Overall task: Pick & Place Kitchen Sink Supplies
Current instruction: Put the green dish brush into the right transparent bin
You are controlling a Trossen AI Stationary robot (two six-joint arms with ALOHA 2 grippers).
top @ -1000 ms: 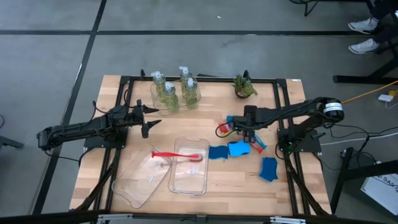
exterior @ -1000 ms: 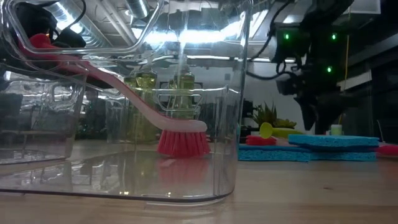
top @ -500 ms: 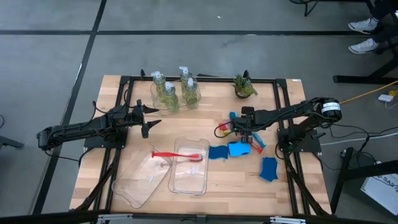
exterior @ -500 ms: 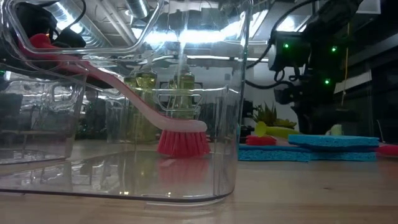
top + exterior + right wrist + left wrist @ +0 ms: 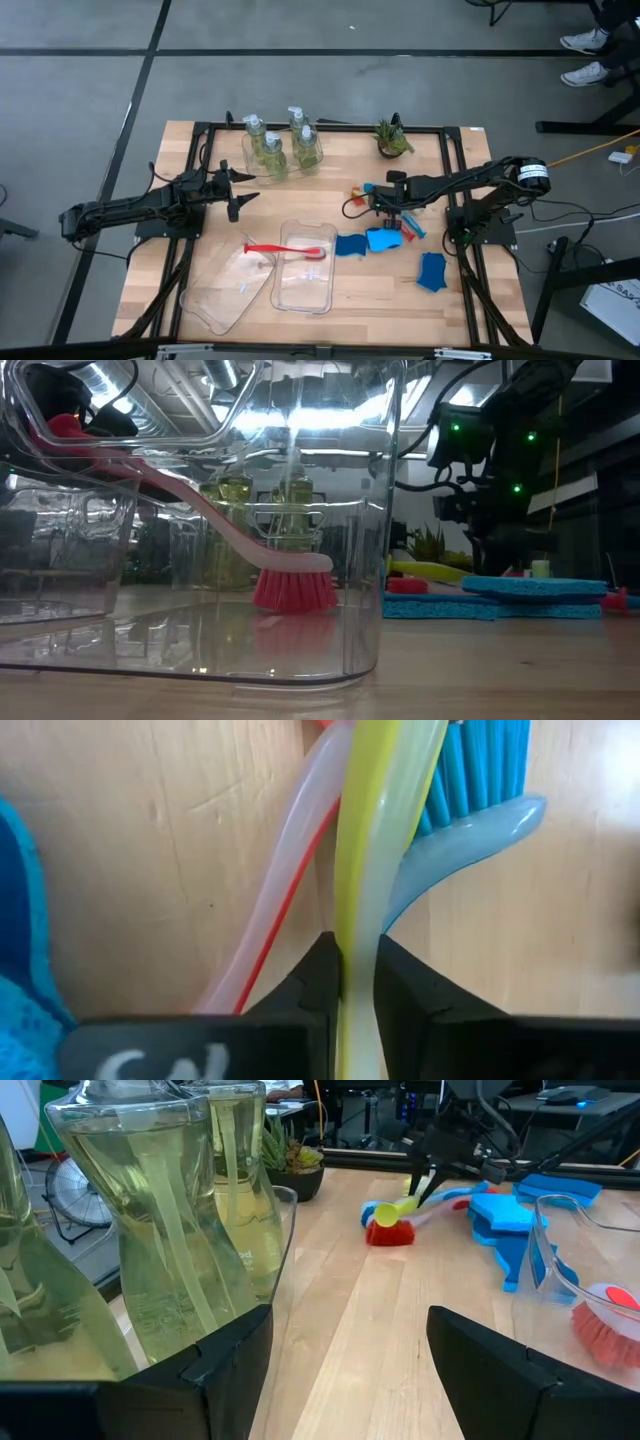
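Three slim brushes lie crossed on the table right of centre: a yellow-green brush (image 5: 360, 840), a red brush (image 5: 290, 890) and a blue brush (image 5: 470, 820). My right gripper (image 5: 393, 208) points steeply down over them, shut on the yellow-green one. Flat blue sponge pieces (image 5: 383, 240) lie just nearer, and one more (image 5: 432, 272) lies alone. Another red brush (image 5: 285, 250) leans in a clear tray (image 5: 303, 285). Pump bottles (image 5: 280, 148) stand in a tray at the back. My left gripper (image 5: 238, 190) waits open beside them. My right gripper pinches the yellow-green brush's handle (image 5: 358, 935) between its two fingers, somewhere along its middle. The fingers come from above, slanting down, one on either side of the handle. The handle runs about level over the red brush (image 5: 407, 586); whether it is clear of the table I cannot tell.
A small potted plant (image 5: 392, 140) stands at the back of the table, just right of centre. A clear lid (image 5: 225, 295) lies left of the tray holding the red brush. Bare wood shows at the table's middle and near right.
My right gripper has sunk a little onto the crossed brushes and shut on the yellow-green brush's handle. That brush's handle end has shifted slightly and now lies flatter over the red brush's head.
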